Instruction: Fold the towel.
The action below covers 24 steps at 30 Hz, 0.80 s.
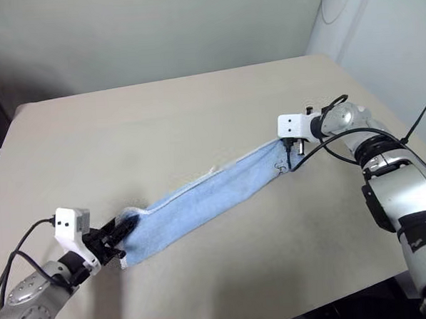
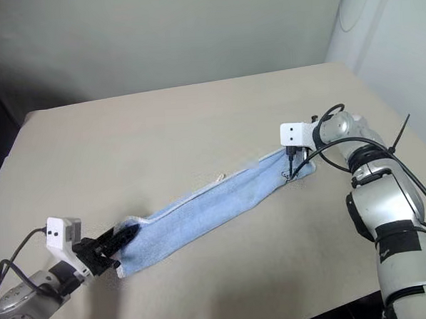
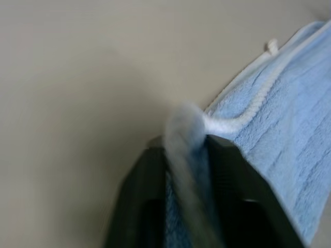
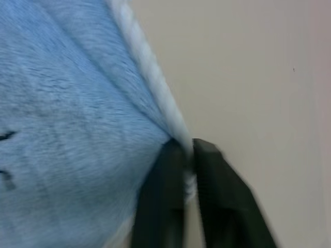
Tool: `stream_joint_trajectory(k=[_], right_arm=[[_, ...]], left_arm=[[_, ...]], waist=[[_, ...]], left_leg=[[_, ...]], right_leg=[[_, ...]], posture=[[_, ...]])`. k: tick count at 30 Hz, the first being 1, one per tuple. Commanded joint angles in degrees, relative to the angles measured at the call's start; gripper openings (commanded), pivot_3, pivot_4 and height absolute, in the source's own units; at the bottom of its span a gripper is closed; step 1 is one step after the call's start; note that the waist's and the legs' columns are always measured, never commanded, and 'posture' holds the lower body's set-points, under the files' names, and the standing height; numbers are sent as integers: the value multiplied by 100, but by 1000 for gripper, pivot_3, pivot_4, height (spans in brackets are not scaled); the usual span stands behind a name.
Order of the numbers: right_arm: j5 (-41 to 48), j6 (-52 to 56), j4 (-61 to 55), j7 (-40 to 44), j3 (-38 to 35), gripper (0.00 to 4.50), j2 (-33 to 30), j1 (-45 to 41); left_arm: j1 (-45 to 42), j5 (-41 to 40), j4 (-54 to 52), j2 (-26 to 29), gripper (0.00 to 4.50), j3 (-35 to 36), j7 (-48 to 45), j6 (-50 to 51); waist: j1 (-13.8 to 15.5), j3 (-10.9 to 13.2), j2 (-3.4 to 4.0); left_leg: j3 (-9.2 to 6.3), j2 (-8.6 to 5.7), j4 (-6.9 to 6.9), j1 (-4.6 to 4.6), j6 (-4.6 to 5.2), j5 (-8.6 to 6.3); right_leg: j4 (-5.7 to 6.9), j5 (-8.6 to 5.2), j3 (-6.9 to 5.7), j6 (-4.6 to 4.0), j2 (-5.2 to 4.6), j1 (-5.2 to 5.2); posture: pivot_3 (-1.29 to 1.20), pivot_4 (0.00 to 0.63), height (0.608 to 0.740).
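Nearest to us, at the lower left of the head view, our left gripper (image 1: 120, 234) has its two black fingers on either side of the towel's (image 1: 208, 199) near end. From the left wrist we see the fingers (image 3: 227, 170) standing a little apart with a bunched corner of whitish edging and blue cloth wedged between them; the cloth touches both fingers, so we read it as a grip on the towel, though a loose one.

From that end the towel runs as a long narrow band slanting up and to the right across the middle of the tan table (image 1: 161, 119), its ends held up off it, light blue with a pale stitched edge along its upper side. A small dark printed mark (image 1: 280, 164) sits near its far end.

Farther off, at the right of centre, our right gripper (image 2: 291, 171) points down onto that far end. In the right wrist view its fingers (image 4: 160, 196) stand close together with the white edging caught in the narrow gap; the view is blurred there, so we take it as pinching the towel's edge but cannot be quite sure how firmly.
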Motion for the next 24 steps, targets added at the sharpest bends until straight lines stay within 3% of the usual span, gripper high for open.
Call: stream_joint_trajectory(k=[1,7,9,15,18,24], right_arm=[[7,-36,-21,-114,-95,1675,-109,-3],[-187,-418,-78,-368,36,3715,-185,60],[-244,-504,-81,-503,38,4421,-211,48],[1,-648,-102,-389,-274,4470,-422,-58],[311,-616,-142,-220,-586,4470,-555,-63],[1832,735,-419,1023,-1921,4470,-640,262]], left_arm=[[36,-65,-105,-9,2488,136,-32,-22],[90,-205,-102,-34,4500,194,-56,17],[151,-251,-141,-63,4500,218,-49,24],[708,-397,-384,-230,4500,456,-69,-32],[1018,-26,-457,-296,4500,409,39,-235],[1264,166,-515,-389,4500,563,-11,-559]], waist=[[0,0,0],[1,0,0],[0,0,0],[0,0,0],[0,0,0],[4,-1,-2]], left_leg=[[0,0,0,0,0,0],[1,0,0,0,0,0],[1,0,0,0,0,0],[2,0,-1,-1,1,-2],[3,0,-1,-1,3,-3],[4,1,-1,0,1,-1]], right_leg=[[0,0,0,0,0,0],[2,0,0,0,0,0],[4,0,0,0,0,-2],[2,0,1,0,0,-3],[2,0,1,0,0,-2],[2,-1,4,-1,1,-1]], posture=[[0,150,740],[0,150,740],[0,150,740],[0,150,740],[0,150,740],[0,150,740]])
